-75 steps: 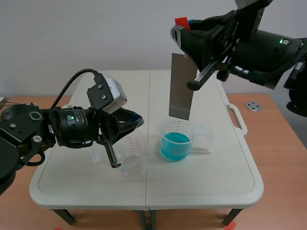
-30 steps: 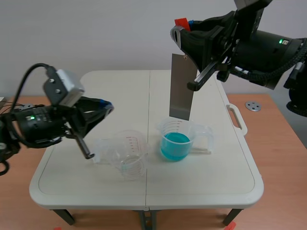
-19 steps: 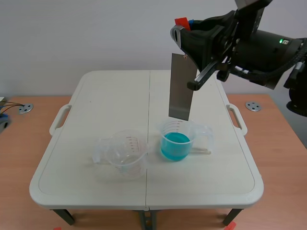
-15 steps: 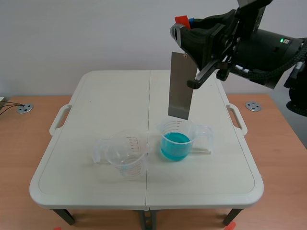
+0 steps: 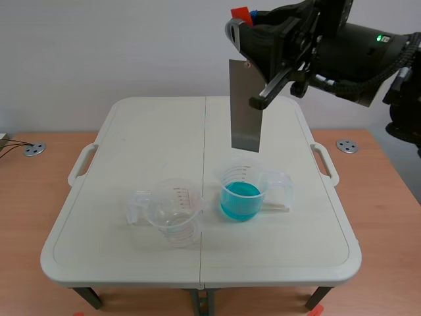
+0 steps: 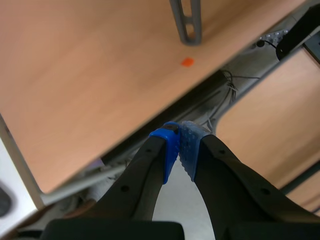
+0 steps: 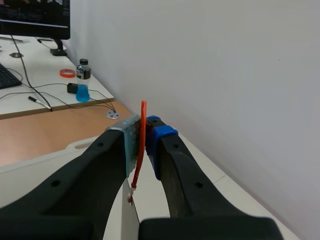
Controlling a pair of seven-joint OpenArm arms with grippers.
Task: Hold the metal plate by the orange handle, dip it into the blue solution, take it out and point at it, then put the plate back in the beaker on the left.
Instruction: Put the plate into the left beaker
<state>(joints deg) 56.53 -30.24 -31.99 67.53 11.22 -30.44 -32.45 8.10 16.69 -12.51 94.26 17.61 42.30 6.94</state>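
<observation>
My right gripper [image 5: 242, 20] is raised above the table, shut on the orange handle [image 7: 142, 145] of the grey metal plate [image 5: 245, 106]. The plate hangs straight down, its lower edge a little above the beaker of blue solution [image 5: 241, 193]. To that beaker's left stands a clear beaker [image 5: 172, 210] holding no liquid. In the right wrist view the handle stands edge-on between the pads. My left gripper [image 6: 179, 142] is out of the scene view; its wrist view has the fingers shut on nothing over the wooden desk.
The white folding table [image 5: 125, 151] has handles at both sides. A wooden desk [image 5: 381, 184] surrounds it, with round metal discs [image 5: 346, 145] set in it at left and right. A wall stands close behind.
The left arm pulled back from the clear beaker and left the scene view. My right gripper rose slightly and shifted left with the plate.
</observation>
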